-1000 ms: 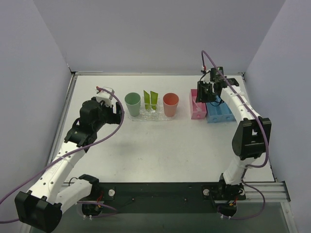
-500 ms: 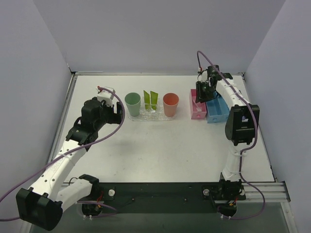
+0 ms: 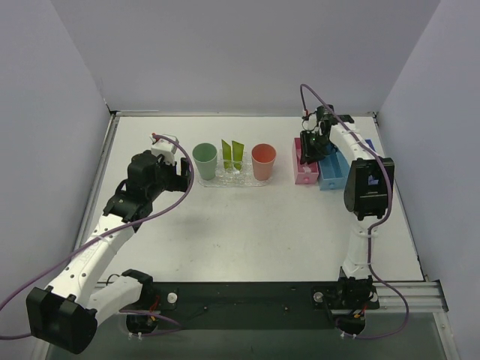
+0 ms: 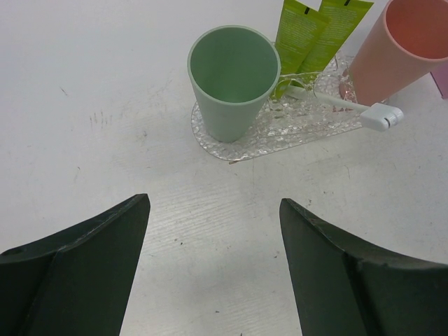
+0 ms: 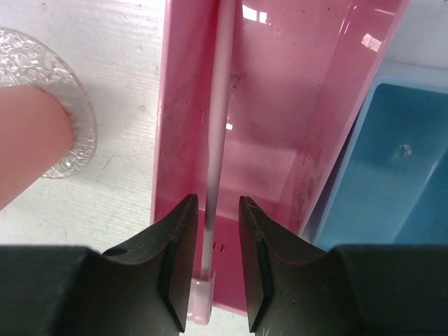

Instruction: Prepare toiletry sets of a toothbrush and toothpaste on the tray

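1. Top external view: the clear tray (image 3: pixel 246 183) lies on the table (image 3: pixel 247 232) toward 12 o'clock of its middle. It carries a green cup (image 3: pixel 204 160) at its 9 o'clock end and a salmon cup (image 3: pixel 263 160) at its 3 o'clock end. Two lime-green tubes (image 3: pixel 232 154) stand between the cups.
2. A pink bin (image 3: pixel 303 177) sits at 3 o'clock of the salmon cup, and a blue bin (image 3: pixel 334 175) touches its 3 o'clock side.
3. Left wrist view: a toothbrush (image 4: pixel 329 101) lies on the tray. Its shaft runs from the foot of the tubes toward 4 o'clock, and its white head rests at the tray's rim beside the foot of the salmon cup.
4. The left gripper (image 4: pixel 213 203) is spread wide and holds nothing. It hovers over bare table at 9 o'clock of the green cup, apart from the tray.
5. Right wrist view: a second toothbrush (image 5: pixel 222 105) lies lengthwise in the pink bin, close along its 9 o'clock wall, with its head toward 6 o'clock.
6. The right gripper (image 5: pixel 218 204) reaches down into the pink bin, its fingers narrowly parted astride that shaft. The shaft sits nearer the 9 o'clock finger, and pink floor shows between the shaft and the other finger, so the shaft is not pinched.
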Robot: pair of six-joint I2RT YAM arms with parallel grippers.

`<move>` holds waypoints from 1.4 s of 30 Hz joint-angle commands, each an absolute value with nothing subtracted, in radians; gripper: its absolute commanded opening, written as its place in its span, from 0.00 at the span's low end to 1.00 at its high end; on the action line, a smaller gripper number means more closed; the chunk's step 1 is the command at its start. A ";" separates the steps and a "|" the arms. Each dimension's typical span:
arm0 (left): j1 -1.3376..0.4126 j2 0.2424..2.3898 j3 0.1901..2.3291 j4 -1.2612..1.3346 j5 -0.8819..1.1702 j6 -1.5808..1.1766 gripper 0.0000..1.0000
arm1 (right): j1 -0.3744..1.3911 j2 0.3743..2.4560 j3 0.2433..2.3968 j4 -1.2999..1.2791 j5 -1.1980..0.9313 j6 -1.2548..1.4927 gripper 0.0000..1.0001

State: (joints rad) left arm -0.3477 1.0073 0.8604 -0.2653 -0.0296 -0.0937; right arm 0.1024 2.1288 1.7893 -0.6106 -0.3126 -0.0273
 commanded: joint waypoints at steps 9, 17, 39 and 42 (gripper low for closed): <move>-0.347 1.009 0.873 -0.229 -0.043 -0.084 0.86 | 0.127 2.178 1.853 -0.652 -0.322 -0.034 0.21; -0.347 1.008 0.873 -0.229 -0.049 -0.084 0.86 | 0.124 2.155 1.852 -0.653 -0.339 -0.020 0.04; -0.347 0.946 0.868 -0.207 -0.067 -0.083 0.85 | 0.110 1.915 1.760 -0.653 -0.345 0.031 0.00; -0.348 0.936 0.879 -0.195 -0.071 -0.090 0.81 | 0.115 1.827 1.721 -0.647 -0.356 0.067 0.00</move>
State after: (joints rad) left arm -0.3481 0.9668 0.8604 -0.2646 -0.0525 -0.0925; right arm 0.1173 1.9564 1.7668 -0.6209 -0.3309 0.0158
